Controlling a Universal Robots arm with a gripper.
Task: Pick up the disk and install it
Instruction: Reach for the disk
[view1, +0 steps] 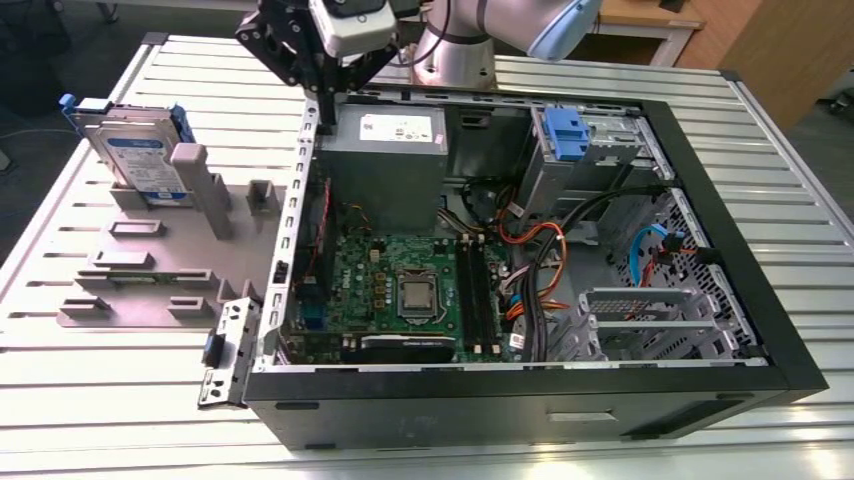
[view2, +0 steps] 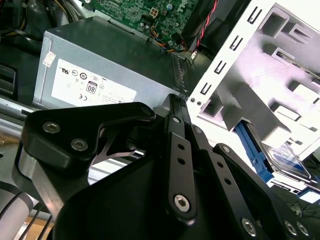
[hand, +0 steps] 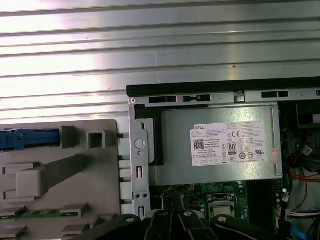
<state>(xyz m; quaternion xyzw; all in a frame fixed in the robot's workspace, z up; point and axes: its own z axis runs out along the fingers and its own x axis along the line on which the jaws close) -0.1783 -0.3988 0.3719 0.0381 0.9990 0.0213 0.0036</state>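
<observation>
The disk (view1: 144, 155) stands upright in a slot of the grey fixture plate (view1: 147, 270) on the exterior view's left, its white-and-blue label facing out and blue rails on its sides. The second wrist view shows the disk (view2: 286, 161) behind the fixture's posts, and in the first wrist view the disk (hand: 25, 139) appears edge-on as a blue strip. My gripper (view1: 324, 103) hangs over the back left corner of the open computer case, well to the right of the disk. Its fingers (view2: 176, 107) are shut together with nothing between them.
The open computer case (view1: 747, 260) lies on the slatted metal table (view1: 80, 400). Inside are a grey power supply (view1: 387, 150) with a white sticker, the green motherboard (view1: 400, 290), cables, and a bare blue clip (view1: 566, 135) in the drive bay.
</observation>
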